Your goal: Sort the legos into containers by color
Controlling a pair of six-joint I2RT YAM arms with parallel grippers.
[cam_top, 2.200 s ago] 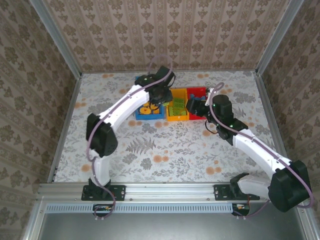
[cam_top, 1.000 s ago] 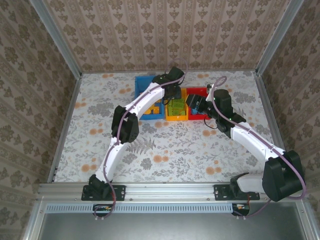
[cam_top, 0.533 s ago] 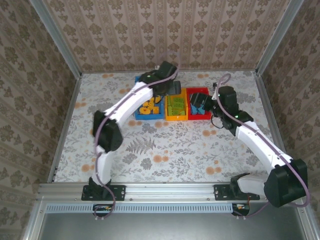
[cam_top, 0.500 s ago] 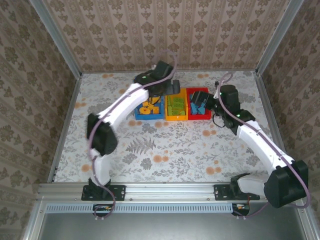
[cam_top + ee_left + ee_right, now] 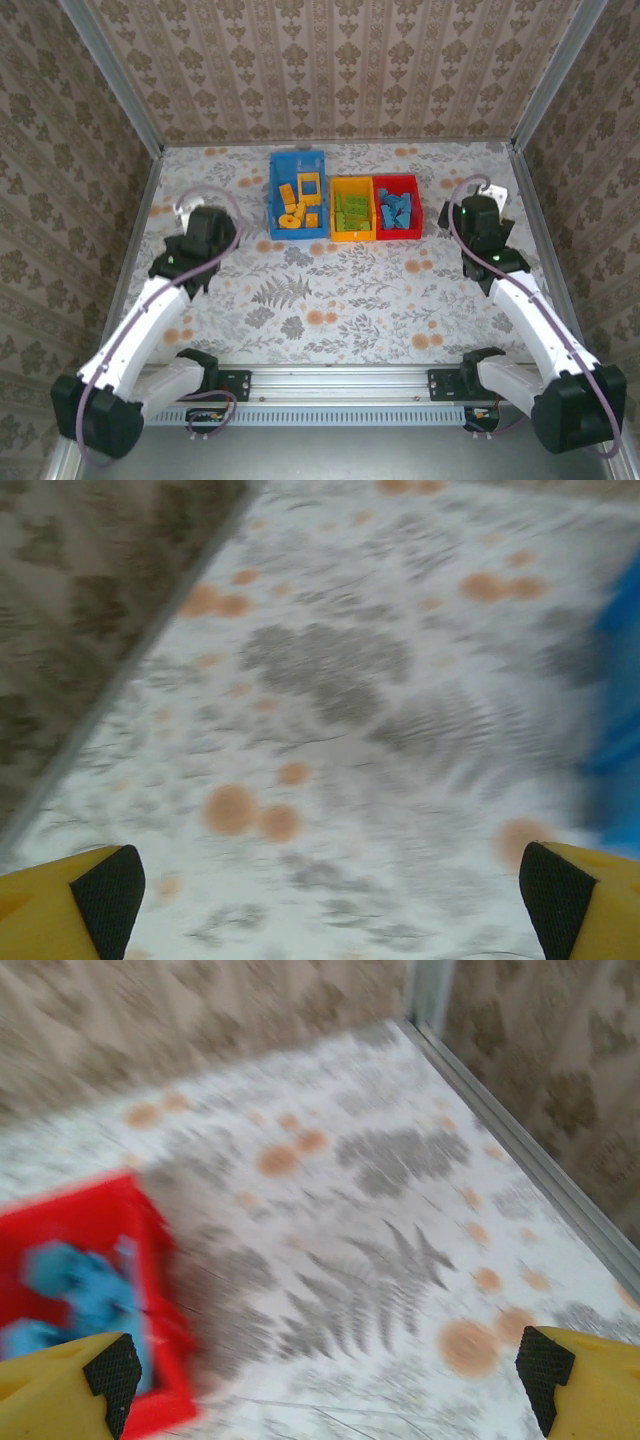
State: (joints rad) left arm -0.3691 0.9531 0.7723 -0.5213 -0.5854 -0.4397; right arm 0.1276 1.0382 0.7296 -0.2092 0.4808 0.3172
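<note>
Three bins stand in a row at the back of the table. The blue bin (image 5: 297, 193) holds several orange-yellow legos (image 5: 293, 210). Light green legos (image 5: 351, 212) lie in the yellow-orange bin (image 5: 352, 210). Blue legos (image 5: 396, 211) lie in the red bin (image 5: 397, 207), which also shows in the right wrist view as a red bin (image 5: 110, 1290) with blue legos (image 5: 85, 1290). My left gripper (image 5: 325, 895) is open over bare tablecloth, left of the blue bin (image 5: 620, 740). My right gripper (image 5: 330, 1375) is open over bare cloth, right of the red bin. Both hold nothing.
The table (image 5: 330, 290) has a floral cloth and is enclosed by patterned walls with metal rails. The left wall's rail (image 5: 110, 700) runs close to my left gripper; the right wall's rail (image 5: 530, 1150) runs close to my right gripper.
Both arms have pulled back from the bins toward the near edge, the left arm swinging far to the left and the right arm to the right. The bins now stand uncovered.
</note>
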